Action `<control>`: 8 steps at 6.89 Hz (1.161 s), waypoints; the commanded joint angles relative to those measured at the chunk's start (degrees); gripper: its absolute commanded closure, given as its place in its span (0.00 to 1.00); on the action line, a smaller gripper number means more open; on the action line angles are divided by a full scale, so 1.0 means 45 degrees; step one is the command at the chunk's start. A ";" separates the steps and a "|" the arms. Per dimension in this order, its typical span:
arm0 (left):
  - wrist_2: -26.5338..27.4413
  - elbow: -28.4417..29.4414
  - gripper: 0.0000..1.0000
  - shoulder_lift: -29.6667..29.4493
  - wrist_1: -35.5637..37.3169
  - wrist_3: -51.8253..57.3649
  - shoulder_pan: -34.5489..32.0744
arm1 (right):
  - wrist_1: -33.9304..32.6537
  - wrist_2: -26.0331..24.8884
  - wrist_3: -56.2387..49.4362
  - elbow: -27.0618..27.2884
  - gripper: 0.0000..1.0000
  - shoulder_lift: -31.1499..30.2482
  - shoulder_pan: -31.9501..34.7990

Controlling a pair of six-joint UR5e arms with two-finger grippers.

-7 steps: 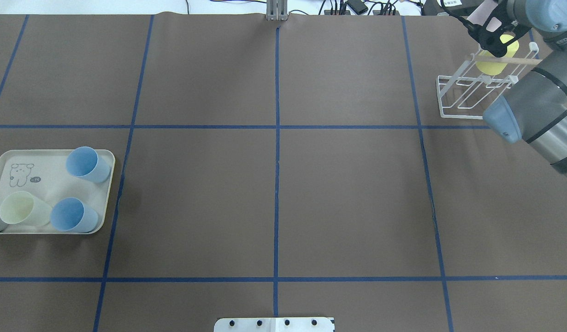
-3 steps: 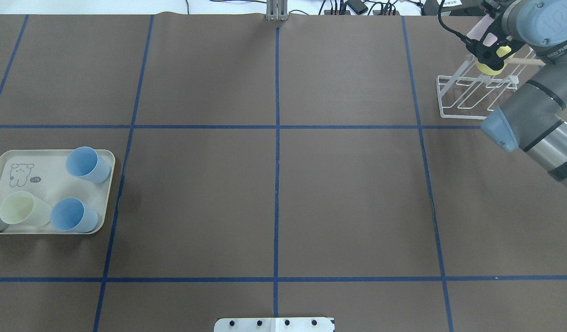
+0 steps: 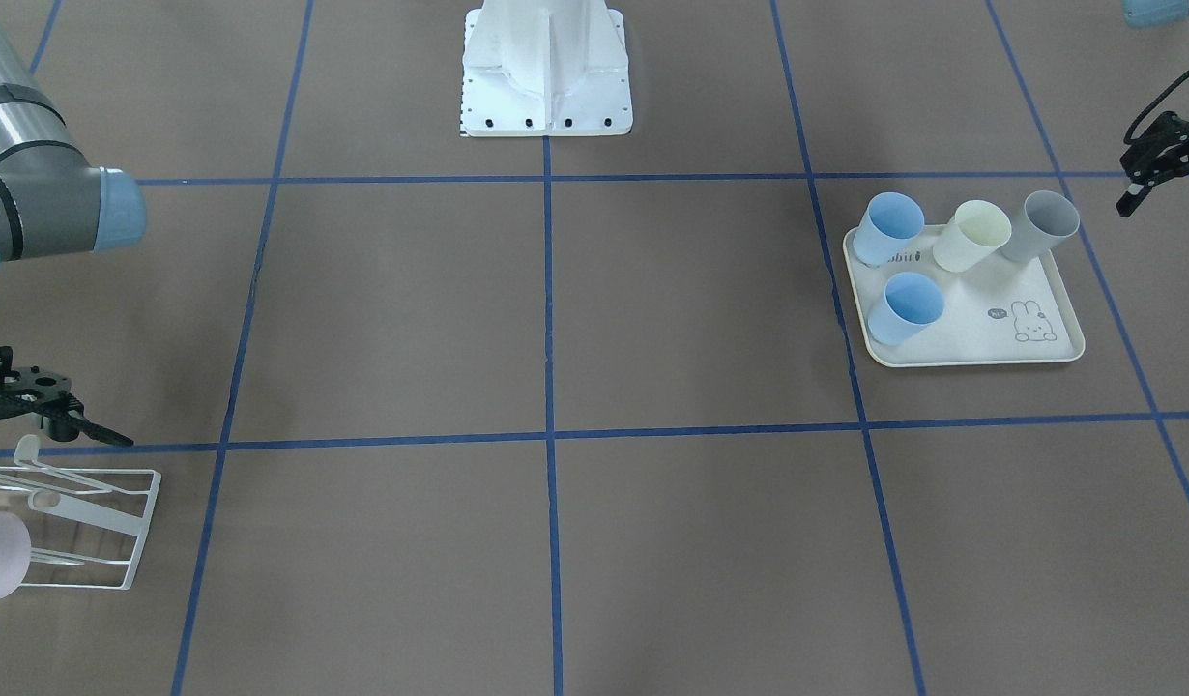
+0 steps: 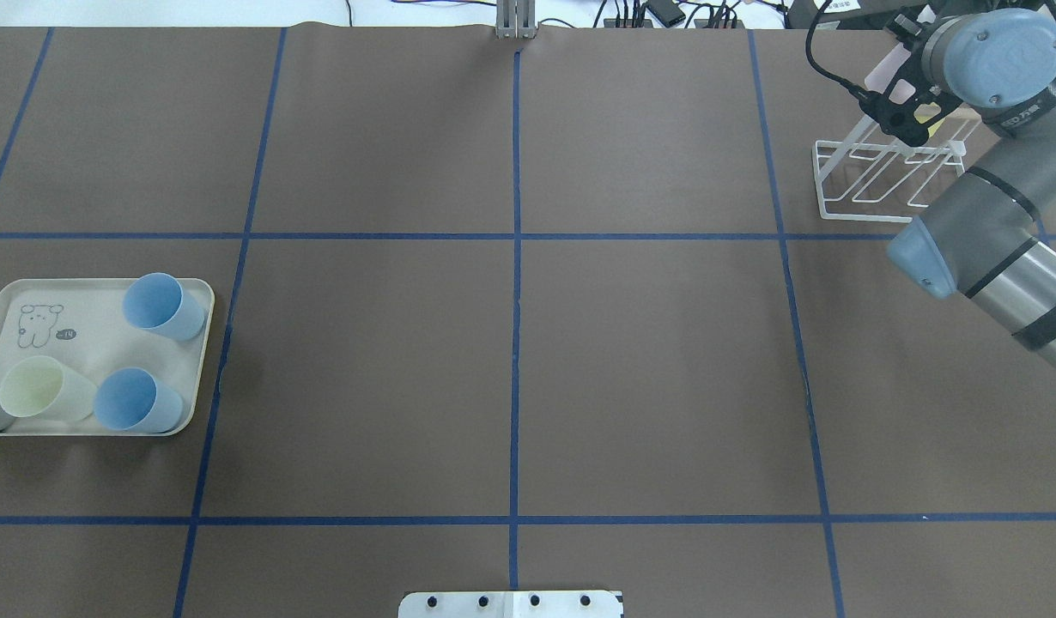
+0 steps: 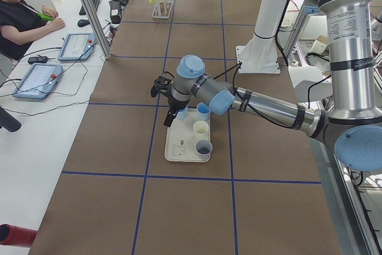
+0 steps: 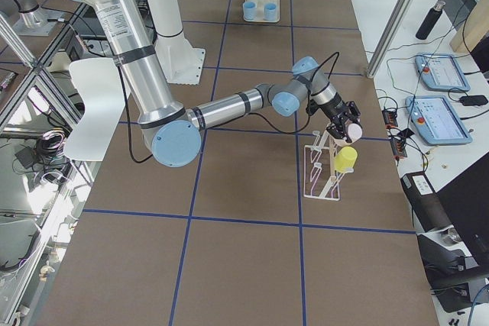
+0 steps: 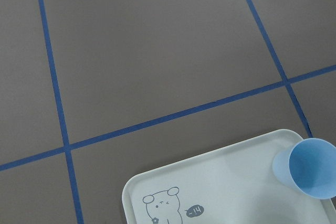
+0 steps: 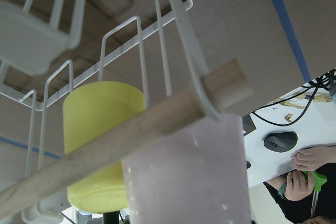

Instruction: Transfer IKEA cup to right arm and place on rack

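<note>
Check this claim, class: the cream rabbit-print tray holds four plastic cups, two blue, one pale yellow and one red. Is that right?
No. The fourth plastic cup is grey, not red, as the exterior front-facing view shows. The cream rabbit-print tray does hold four: two blue cups, one pale yellow cup and that grey one.

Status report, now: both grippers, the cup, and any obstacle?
Right gripper seemingly shut on pink cup at the rack. Left gripper near tray, open and empty. Yellow cup sits on rack alongside.
</note>
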 commanded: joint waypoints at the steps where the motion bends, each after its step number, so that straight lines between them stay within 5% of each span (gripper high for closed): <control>1: 0.0006 0.0089 0.00 -0.0033 0.0000 0.0000 0.0012 | 0.0000 -0.0172 0.0066 -0.0131 0.58 -0.0007 -0.0202; 3: 0.0006 0.0109 0.00 -0.0053 0.0000 0.0000 0.0012 | 0.0000 -0.0580 0.0066 -0.0131 0.46 -0.0026 -0.0474; 6: 0.0006 0.0109 0.00 -0.0053 0.0000 0.0000 0.0012 | 0.0000 -0.0583 -0.0070 -0.0131 0.07 -0.0026 -0.0515; 8: 0.0006 0.0148 0.00 -0.0072 0.0000 -0.0001 0.0013 | 0.0020 -0.0583 -0.0051 -0.0111 0.06 -0.0026 -0.0515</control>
